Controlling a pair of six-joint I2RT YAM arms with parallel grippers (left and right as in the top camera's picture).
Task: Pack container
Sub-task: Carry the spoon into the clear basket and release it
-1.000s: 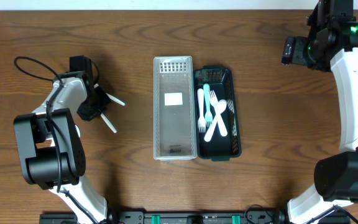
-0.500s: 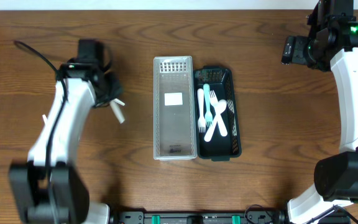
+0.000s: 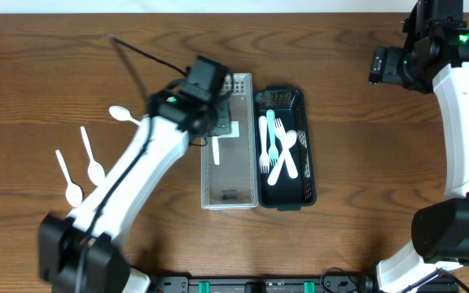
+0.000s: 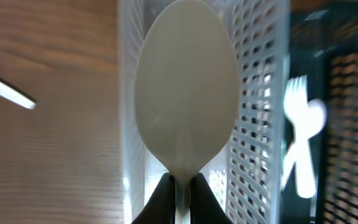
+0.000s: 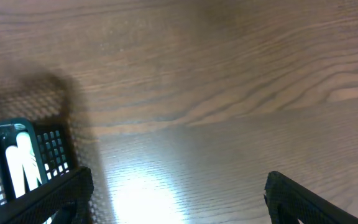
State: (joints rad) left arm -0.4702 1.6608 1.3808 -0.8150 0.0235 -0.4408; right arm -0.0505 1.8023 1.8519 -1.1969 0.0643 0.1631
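Note:
My left gripper (image 3: 211, 124) is shut on a white plastic spoon (image 4: 186, 93) and holds it over the clear perforated container (image 3: 243, 81); the spoon's handle (image 3: 215, 150) is above that container. The spoon's bowl fills the left wrist view, with the clear container's wall (image 4: 258, 124) beside it. The dark green basket (image 3: 301, 102) to the right holds several white and light blue forks and spoons (image 3: 277, 146). Three white spoons (image 3: 90, 155) lie on the table at the left. My right gripper (image 5: 176, 199) is open and empty above bare wood at the far right.
The right arm (image 3: 462, 81) stands along the right edge. A black cable (image 3: 141, 50) trails behind the left arm. The dark basket's corner (image 5: 17, 155) shows at the left of the right wrist view.
My left arm has swung from the far left of the table to over the clear container, carrying a white spoon. Three spoons stay on the table. The right arm has not moved.

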